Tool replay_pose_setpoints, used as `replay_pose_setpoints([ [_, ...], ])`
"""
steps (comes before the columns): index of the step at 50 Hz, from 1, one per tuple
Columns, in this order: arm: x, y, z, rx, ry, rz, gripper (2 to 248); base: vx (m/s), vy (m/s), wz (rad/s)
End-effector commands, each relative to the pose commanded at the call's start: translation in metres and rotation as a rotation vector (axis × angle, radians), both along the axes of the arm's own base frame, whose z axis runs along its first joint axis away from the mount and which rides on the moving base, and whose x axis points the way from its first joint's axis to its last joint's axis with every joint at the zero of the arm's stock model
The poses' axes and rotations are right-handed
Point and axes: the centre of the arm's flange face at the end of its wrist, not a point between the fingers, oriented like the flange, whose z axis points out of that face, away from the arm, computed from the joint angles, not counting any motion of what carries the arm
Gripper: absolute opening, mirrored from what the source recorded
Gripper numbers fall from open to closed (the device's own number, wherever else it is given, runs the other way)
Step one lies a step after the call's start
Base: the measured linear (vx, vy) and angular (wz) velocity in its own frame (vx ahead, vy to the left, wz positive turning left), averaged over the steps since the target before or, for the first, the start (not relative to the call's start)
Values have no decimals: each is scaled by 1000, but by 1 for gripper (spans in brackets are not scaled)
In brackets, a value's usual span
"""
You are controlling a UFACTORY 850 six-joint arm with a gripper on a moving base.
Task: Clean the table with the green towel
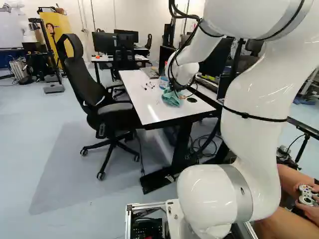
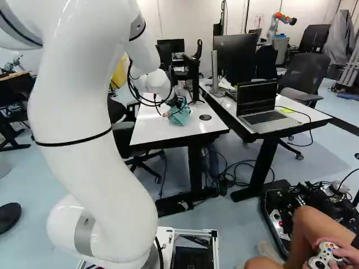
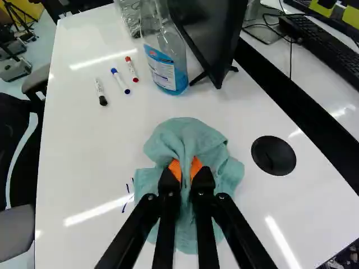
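Observation:
At the end of my arm in the right base view, the gripper point(image 2: 178, 102) holds the green towel point(image 2: 180, 116) over the white table point(image 2: 151, 130). The wrist view shows the gripper point(image 3: 186, 169) shut on a pinched fold of the towel point(image 3: 188, 135), an orange pad on each side of it. The cloth hangs bunched from the fingers over the table point(image 3: 84, 162). Short dark blue pen marks point(image 3: 128, 189) show on the tabletop right beside the towel's edge. The towel hides the surface below it.
Ahead of the gripper stand a spray bottle point(image 3: 167, 64) with blue liquid and a dark monitor point(image 3: 210, 33). Several markers point(image 3: 120, 81) lie near the bottle. A black cable cap point(image 3: 273, 156) is beside the towel. A black chair point(image 1: 112, 112) stands along the table; a laptop point(image 2: 263, 112) is on the neighbouring one.

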Motion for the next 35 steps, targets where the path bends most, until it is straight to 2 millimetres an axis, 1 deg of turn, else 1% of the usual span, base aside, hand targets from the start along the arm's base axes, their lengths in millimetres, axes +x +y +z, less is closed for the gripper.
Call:
replay_pose_setpoints([
  [35, 15, 9, -38, -3, 13, 16, 38, 0, 0, 0],
])
